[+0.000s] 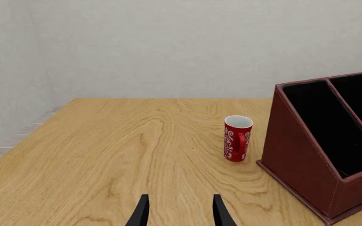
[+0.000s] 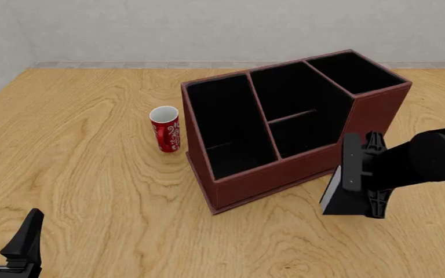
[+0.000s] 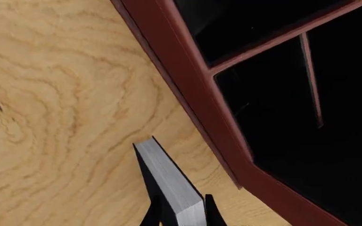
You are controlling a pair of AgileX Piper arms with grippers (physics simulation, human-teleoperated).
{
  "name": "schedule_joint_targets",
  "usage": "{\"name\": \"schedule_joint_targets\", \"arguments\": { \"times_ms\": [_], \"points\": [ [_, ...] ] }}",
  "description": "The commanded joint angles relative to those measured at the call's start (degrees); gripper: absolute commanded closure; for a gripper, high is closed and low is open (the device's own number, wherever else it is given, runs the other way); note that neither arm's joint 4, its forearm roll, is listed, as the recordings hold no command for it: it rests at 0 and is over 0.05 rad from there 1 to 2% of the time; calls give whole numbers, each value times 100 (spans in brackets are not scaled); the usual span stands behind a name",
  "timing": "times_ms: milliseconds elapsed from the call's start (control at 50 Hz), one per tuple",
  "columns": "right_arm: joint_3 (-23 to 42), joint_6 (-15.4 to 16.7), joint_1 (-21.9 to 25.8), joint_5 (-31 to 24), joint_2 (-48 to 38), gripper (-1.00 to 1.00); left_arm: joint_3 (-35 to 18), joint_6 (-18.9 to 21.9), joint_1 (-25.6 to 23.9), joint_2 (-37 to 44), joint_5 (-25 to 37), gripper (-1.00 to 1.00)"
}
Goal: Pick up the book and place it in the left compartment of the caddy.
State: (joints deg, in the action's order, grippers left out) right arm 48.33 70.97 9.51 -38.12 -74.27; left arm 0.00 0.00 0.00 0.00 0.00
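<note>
Risk: the book point(image 2: 337, 196), held low by the right gripper point(image 2: 361, 191) just off the caddy's point(image 2: 284, 174) near right corner, could strike the reddish-brown wall on the way over if it is not lifted above it.
Cause: the left compartment point(image 2: 226, 130) lies at the far end, past the divided middle section, so the carry is long.
Slip: the fingers pinch only one end of the book; it may tilt.
Book: thick, black cover, pale page edges, tilted, apparently clear of the wooden table point(image 2: 91, 174).
Left gripper point(image 2: 6, 243): fingers spread, grasping nothing, near the front-left corner.
Bystander: red-and-white mug point(image 2: 164, 128) beside the caddy's left wall.
</note>
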Motion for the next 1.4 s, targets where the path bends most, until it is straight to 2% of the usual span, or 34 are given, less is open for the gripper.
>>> {"name": "schedule_joint_targets", "arguments": {
  "times_ms": [20, 260, 380, 640, 900, 1140, 1160, 1340, 1400],
  "points": [
    [-46, -90, -43, -127, -1, 100, 0, 0, 0, 0, 0, -100],
    [-39, -132, 26, -270, 129, 100, 0, 0, 0, 0, 0, -100],
    [-18, -44, -20, -481, 380, 100, 0, 0, 0, 0, 0, -100],
    [219, 332, -273, -1279, 1185, 100, 0, 0, 0, 0, 0, -100],
    [279, 392, -246, -2108, 2032, 100, 0, 0, 0, 0, 0, -100],
    [721, 58, -44, -3138, 2707, 100, 0, 0, 0, 0, 0, -100],
    [692, 77, -56, -3169, 2775, 100, 0, 0, 0, 0, 0, -100],
    [958, -532, 396, -3177, 2751, 100, 0, 0, 0, 0, 0, -100],
    [985, -631, 433, -3178, 2782, 100, 0, 0, 0, 0, 0, -100]
  ]
}}
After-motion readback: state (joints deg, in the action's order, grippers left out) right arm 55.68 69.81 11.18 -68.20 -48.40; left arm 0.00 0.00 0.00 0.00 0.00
